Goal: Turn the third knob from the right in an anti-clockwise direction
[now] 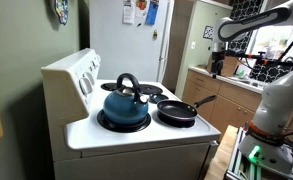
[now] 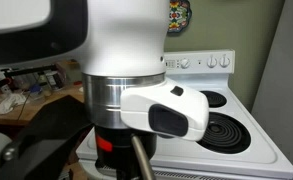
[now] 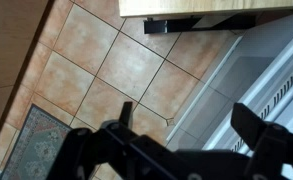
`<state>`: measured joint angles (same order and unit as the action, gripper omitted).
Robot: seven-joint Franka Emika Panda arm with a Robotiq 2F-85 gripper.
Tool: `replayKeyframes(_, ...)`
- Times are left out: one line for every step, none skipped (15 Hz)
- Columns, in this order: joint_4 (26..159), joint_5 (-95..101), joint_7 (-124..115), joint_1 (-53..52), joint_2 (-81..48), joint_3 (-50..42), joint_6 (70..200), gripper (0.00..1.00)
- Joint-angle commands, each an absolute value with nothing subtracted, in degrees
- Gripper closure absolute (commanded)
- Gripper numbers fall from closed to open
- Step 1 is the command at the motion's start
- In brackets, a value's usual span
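The white stove (image 1: 136, 140) has a row of knobs on its back panel, seen in both exterior views (image 1: 87, 73) (image 2: 214, 61). They are small, and part of the row is hidden behind my arm (image 2: 126, 90). My gripper (image 3: 191, 120) appears in the wrist view. Its two black fingers are spread wide with nothing between them. It hangs over the tiled floor (image 3: 106, 70) beside the stove's white side (image 3: 271, 70), away from the knobs.
A blue kettle (image 1: 124, 104) and a black frying pan (image 1: 176, 112) sit on the stove's burners. A coil burner (image 2: 224, 130) is bare. Wooden cabinets and a counter (image 1: 221, 95) stand beside the stove. A rug (image 3: 26, 150) lies on the floor.
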<state>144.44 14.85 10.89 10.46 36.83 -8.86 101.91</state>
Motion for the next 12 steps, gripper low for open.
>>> replayKeyframes(144.3,15.2,10.6,9.7,36.9,-9.4,101.7,0.00)
replayKeyframes(144.3,15.2,10.6,9.7,36.9,-9.4,101.7,0.00)
replayKeyframes(144.3,15.2,10.6,9.7,36.8,-9.4,101.7,0.00)
replayKeyframes(144.3,15.2,10.6,9.7,36.8,-9.4,101.7,0.00)
replayKeyframes(144.3,15.2,10.6,9.7,36.8,-9.4,101.7,0.00)
replayKeyframes(144.3,15.2,10.6,9.7,36.8,-9.4,101.7,0.00)
replayKeyframes(144.3,15.2,10.6,9.7,36.8,-9.4,101.7,0.00)
replayKeyframes(144.3,15.2,10.6,9.7,36.8,-9.4,101.7,0.00)
replayKeyframes(144.3,15.2,10.6,9.7,36.8,-9.4,101.7,0.00)
replayKeyframes(144.3,15.2,10.6,9.7,36.8,-9.4,101.7,0.00)
replayKeyframes(143.9,15.0,10.4,9.4,36.4,-9.2,101.8,0.00)
replayKeyframes(142.9,14.3,10.5,8.6,35.8,-8.7,102.0,0.00)
